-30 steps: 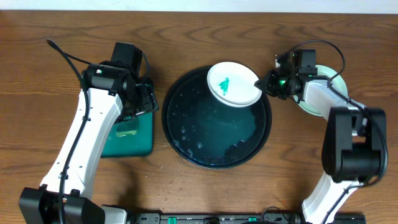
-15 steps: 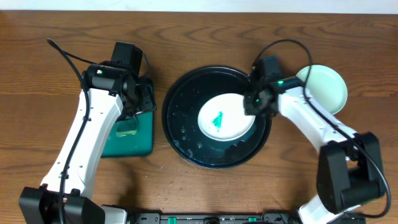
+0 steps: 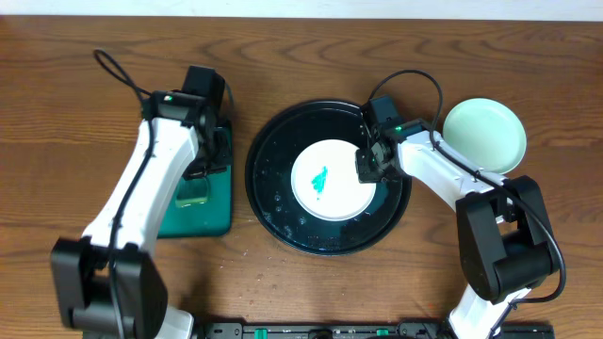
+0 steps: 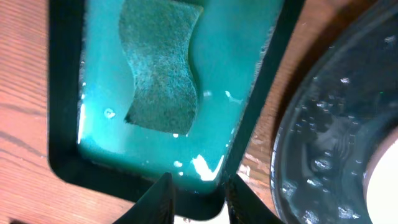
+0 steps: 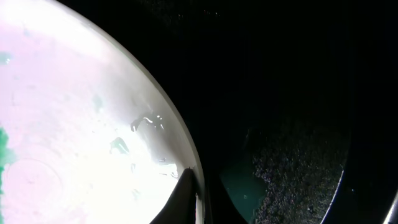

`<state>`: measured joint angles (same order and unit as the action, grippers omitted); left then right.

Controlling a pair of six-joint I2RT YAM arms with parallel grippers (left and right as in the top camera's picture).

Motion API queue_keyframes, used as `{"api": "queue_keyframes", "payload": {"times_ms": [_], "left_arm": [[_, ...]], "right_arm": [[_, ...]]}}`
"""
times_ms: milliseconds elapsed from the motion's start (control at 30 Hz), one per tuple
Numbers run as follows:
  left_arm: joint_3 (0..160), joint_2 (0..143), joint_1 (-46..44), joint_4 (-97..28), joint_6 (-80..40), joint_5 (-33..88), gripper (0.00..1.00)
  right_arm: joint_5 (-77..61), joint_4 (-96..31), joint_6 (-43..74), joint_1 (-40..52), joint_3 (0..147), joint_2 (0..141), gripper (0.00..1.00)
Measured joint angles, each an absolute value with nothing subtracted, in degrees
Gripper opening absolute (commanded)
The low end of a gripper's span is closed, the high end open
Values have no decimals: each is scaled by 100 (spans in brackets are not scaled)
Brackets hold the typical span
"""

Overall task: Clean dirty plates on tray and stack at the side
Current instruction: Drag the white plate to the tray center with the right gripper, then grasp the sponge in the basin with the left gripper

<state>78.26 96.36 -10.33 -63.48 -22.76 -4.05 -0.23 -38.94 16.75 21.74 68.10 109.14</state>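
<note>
Plate (image 3: 325,179): white and round, with a green smear near its middle. It lies inside the tray, about at the centre, and my right wrist view shows wet drops on it.
Tray (image 3: 283,217): large, round and black with a raised rim, its floor wet and beaded. It sits mid-surface between my two arms.
Right hand (image 3: 367,166): closed tight on the plate's right rim, with one finger (image 5: 186,193) lying over the top of the edge. The hand is inside the tray's rim, low over its floor.
Mint plate (image 3: 483,135): pale mint, resting on the surface just right of the tray, outside its rim and apart from the plate I hold. My right arm passes by its near-left edge.
Left hand (image 4: 200,200): fingers a narrow way apart with nothing between them, so it holds nothing. It hangs over the far end of the green tray, whose black rim shows in the gap between the fingers.
Green tray (image 3: 215,218): rectangular and black-rimmed, left of the tray, near it but apart. Shallow liquid glints inside.
Sponge (image 4: 161,62): dark green with a wavy edge, lying flat in the green tray's liquid, apart from my left fingers.
Dark patch (image 5: 292,162): a rough-textured area on the tray floor beside the plate; I cannot tell what it is.
Surface (image 3: 94,38): brown wood with the grain showing, carrying both trays and the mint plate.
</note>
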Motion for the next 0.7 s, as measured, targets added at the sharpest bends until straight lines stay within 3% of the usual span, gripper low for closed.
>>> {"api": "queue_keyframes", "payload": {"times_ms": [67,400,600,700], "left_arm": [[7826,9904,-1028,-6298,-2196,-423,44],[7793,10685,-346,-5793,-1833,-104,53],[7231,10683,397,-5135,-1404,467,52],[6796,10683,517,-4700,-1280,707,43]], "right_arm": [[-23,-3892,1688,2174,6810,10914,1],[-32,-3900,1697,2174,6814,10914,1],[-40,-3896,1697,2174,6814,10916,1],[-43,-3898,1697,2174,6814,10919,1]]}}
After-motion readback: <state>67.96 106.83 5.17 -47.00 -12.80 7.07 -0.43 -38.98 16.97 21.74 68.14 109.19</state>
